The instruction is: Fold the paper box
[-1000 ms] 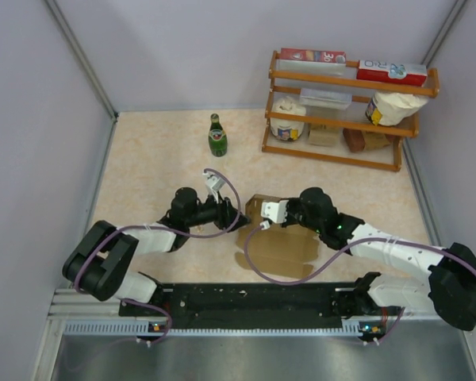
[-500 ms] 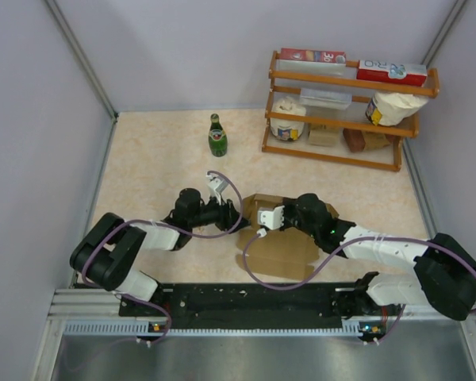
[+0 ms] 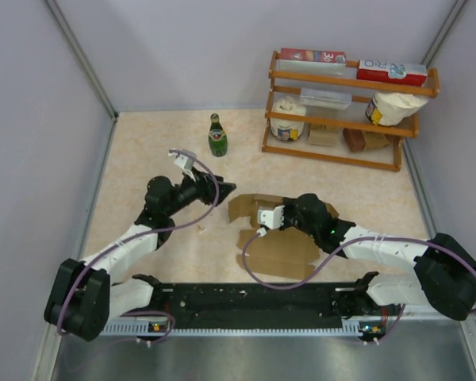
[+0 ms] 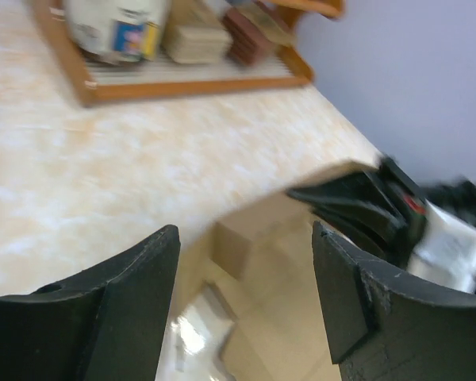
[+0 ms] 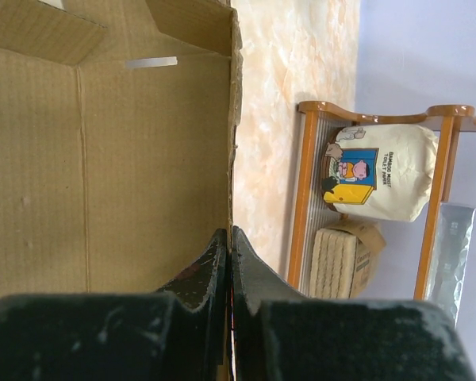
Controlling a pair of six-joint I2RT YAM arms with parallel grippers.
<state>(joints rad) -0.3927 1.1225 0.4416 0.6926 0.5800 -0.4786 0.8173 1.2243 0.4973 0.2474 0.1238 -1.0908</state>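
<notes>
The paper box [image 3: 279, 248] is brown cardboard, partly folded, lying at the table's middle front with a raised flap [image 3: 244, 208] on its left end. My right gripper [image 3: 262, 218] is shut on the box's upright wall. In the right wrist view the jaws [image 5: 231, 238] pinch that wall's edge, with the box's inner face [image 5: 103, 159] to their left. My left gripper [image 3: 224, 189] hovers open to the left of the box, apart from it. The left wrist view shows the left gripper [image 4: 244, 230] holding nothing, with the paper box [image 4: 254, 234], blurred, beyond its fingers.
A green bottle [image 3: 216, 136] stands at the back, behind the left gripper. A wooden rack [image 3: 345, 111] at the back right holds printed cartons, bags and small blocks; its lower shelf [image 4: 182, 79] and a bag [image 5: 377, 171] also show in the wrist views. Grey walls enclose the table.
My left gripper has drawn back from the box's left flap, up and to the left, and opened a little wider. The right gripper stays shut on the box wall.
</notes>
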